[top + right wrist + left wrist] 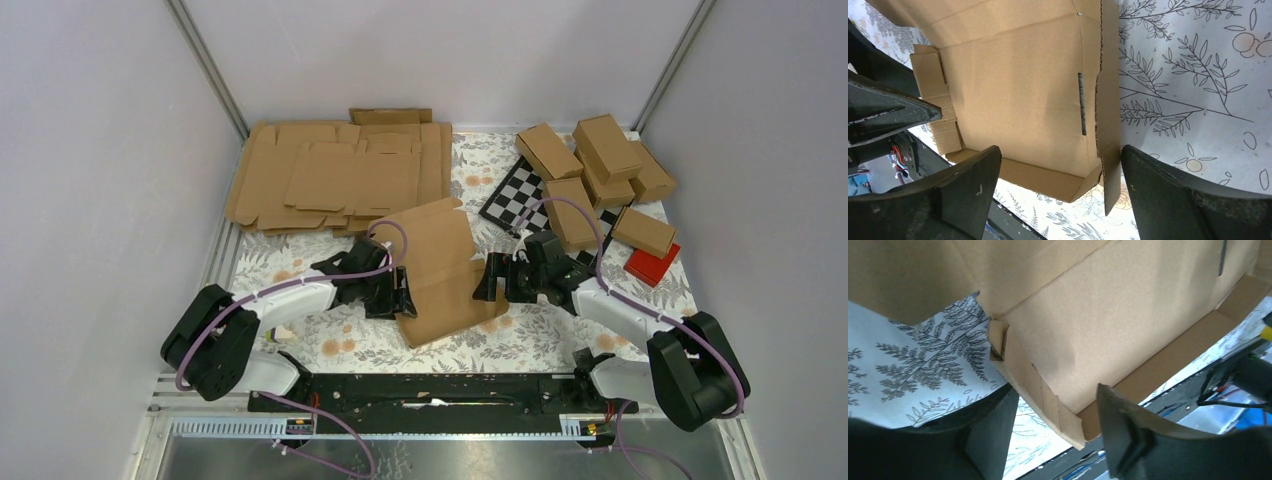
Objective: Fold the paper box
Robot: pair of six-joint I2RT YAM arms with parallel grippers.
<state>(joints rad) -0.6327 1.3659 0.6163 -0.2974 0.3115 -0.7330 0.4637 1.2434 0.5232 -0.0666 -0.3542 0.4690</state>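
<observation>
So the paper box (437, 268) sits mid-table, half formed: one big panel standing up and curling back toward 12 o'clock, base on the flowery table (520, 335). The stack of flat blanks (340, 175) is off at 11 o'clock from it and the finished cartons (600, 170) at 2 o'clock, both well apart from the action.

The left claw (1057, 390) comes in on the box's 9 o'clock side. Its fingers are spread apart, with the low near wall of the box passing between them, and from what I can see they aren't pinching it. The right claw (1060, 150) is at the 3 o'clock side, spread wide around the near edge of the box and gripping nothing.

My read: this is the bit where the side walls get stood up and squared. To do it well I'd close in from 9 and 3 evenly so the box doesn't skid or twist, and keep the base flat on the table. Bend right along the creases, not mid-panel. That little corner tab (998, 342) looks a bit crumpled, so ease it inside the wall rather than mash it. Go slow; thin card kinks easily.
</observation>
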